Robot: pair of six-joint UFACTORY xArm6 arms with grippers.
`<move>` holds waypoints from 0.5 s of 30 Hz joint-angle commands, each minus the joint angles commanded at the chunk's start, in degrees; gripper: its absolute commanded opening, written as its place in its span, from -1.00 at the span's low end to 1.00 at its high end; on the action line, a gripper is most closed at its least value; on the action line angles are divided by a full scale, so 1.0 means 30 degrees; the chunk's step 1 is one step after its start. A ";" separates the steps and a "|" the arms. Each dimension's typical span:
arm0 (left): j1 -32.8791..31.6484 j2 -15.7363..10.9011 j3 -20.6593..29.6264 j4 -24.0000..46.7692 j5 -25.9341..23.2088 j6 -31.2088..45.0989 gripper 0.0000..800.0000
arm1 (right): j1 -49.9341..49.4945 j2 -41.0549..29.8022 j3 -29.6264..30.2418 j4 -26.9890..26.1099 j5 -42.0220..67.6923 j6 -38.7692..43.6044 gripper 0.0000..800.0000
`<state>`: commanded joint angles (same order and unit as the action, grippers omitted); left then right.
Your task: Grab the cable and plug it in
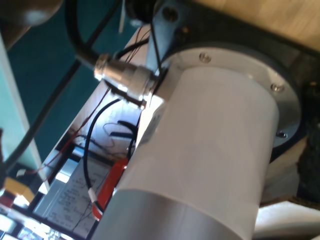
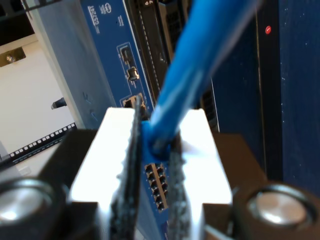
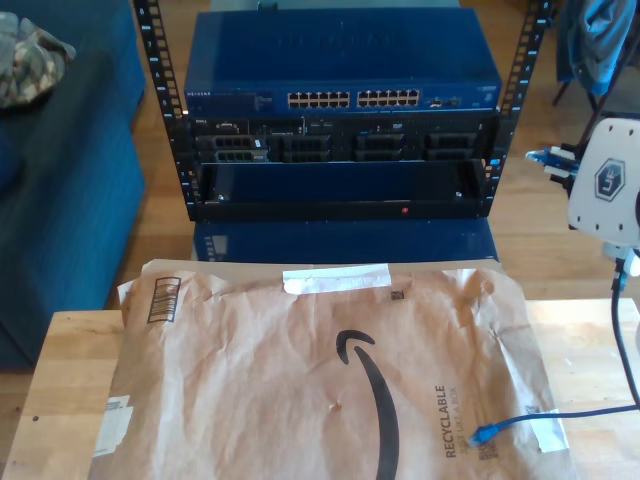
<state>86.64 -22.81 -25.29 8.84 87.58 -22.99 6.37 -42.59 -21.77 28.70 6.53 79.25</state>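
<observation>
Cable clamped between my second gripper's jaws, network switch behind

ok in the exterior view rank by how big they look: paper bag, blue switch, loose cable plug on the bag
1. paper bag, nearest the camera
2. blue switch, farther back
3. cable plug, smallest by far
</observation>
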 joint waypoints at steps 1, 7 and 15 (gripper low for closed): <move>0.0352 -0.0088 0.0059 -0.0029 -0.0205 0.0264 0.99 | 0.0000 0.0029 0.0059 0.0000 -0.0029 0.0000 -0.99; 0.1055 -0.0821 0.0440 -0.0029 -0.0381 0.1201 1.00 | 0.0000 0.0059 0.0205 0.0000 -0.0147 0.0000 -0.99; 0.1319 -0.0967 0.0586 -0.0059 -0.0586 0.2051 1.00 | 0.0088 0.0029 0.0527 0.0000 -0.0147 0.0000 -0.99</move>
<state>90.59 -25.71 -23.53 8.66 85.82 -16.84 6.64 -42.51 -20.19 28.70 6.09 79.25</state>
